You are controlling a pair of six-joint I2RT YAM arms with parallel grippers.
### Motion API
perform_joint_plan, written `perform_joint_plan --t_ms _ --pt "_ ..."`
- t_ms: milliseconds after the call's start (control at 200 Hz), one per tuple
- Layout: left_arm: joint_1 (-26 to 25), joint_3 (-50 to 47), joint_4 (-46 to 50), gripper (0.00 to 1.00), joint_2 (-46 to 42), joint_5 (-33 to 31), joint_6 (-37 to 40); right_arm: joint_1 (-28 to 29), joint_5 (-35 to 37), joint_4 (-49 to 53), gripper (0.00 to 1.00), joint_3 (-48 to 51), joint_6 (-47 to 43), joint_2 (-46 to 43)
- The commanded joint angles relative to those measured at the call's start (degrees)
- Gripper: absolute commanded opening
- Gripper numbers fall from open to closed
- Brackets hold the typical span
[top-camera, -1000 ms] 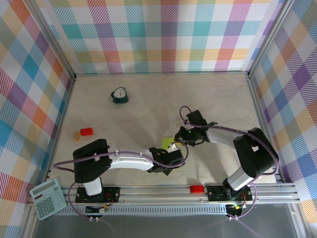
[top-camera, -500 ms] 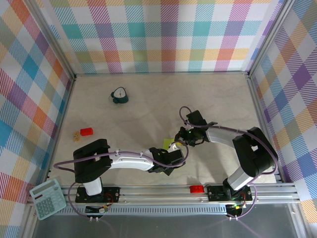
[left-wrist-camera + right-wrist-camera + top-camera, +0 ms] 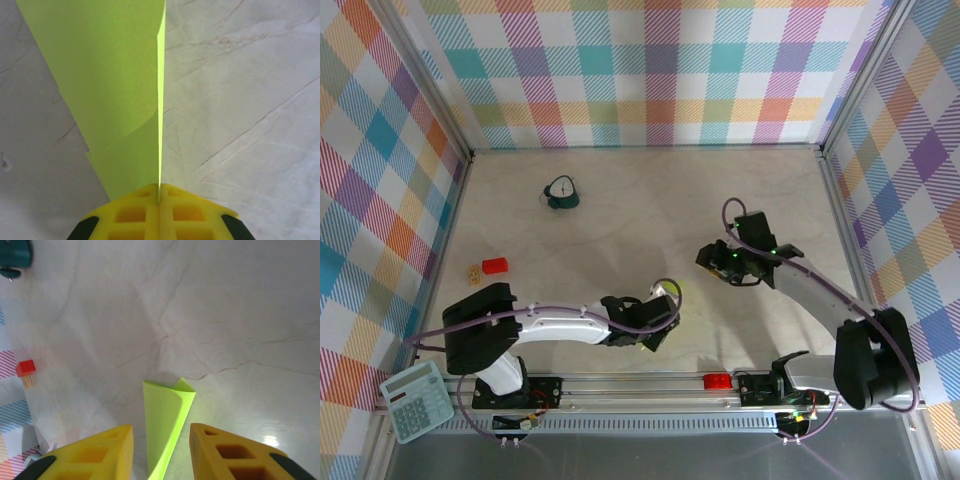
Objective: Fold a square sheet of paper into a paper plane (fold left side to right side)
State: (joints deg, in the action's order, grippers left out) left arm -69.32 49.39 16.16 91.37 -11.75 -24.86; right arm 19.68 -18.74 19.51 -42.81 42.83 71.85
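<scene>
1. Two arms share one fold: we see the left claw (image 3: pixel 159 192) clamped tight on the lime paper (image 3: pixel 115 75), its layers doubled together, likely to stop them springing open.
2. We find the right claw (image 3: pixel 160 428) hanging above with fingers spread, holding nothing, probably leaving room to press the crease.
3. The paper is held near the table's (image 3: pixel 620 200) front middle, well apart from the clock (image 3: pixel 560 193) and red block (image 3: pixel 495 265).

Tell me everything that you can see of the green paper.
The paper is thin, matte, plain lime yellow-green, unmarked. It is folded over: its layers meet along one sharp straight edge, and one layer curves loosely. The left pincer is shut on its end, near the front middle of the table. The open right pincer is apart from it.
</scene>
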Motion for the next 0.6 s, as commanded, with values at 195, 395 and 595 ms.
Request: perform_joint_plan --t_ms 195,395,595 --pt "10.7 -9.13 -19.6 0.0 -4.29 22.29 -8.1 -1.61 -4.85 -2.3 0.51 8.96 -2.1 -8.46" --pt "14.82 -12.65 -29.59 0.0 -2.37 28.87 -14.51 -1.58 -8.98 -7.44 0.53 12.55 0.62 -6.44" --pt "17.65 -16.89 -42.7 0.0 0.04 32.89 -21.4 -0.33 -10.72 -14.35 0.51 15.95 3.9 -4.26"
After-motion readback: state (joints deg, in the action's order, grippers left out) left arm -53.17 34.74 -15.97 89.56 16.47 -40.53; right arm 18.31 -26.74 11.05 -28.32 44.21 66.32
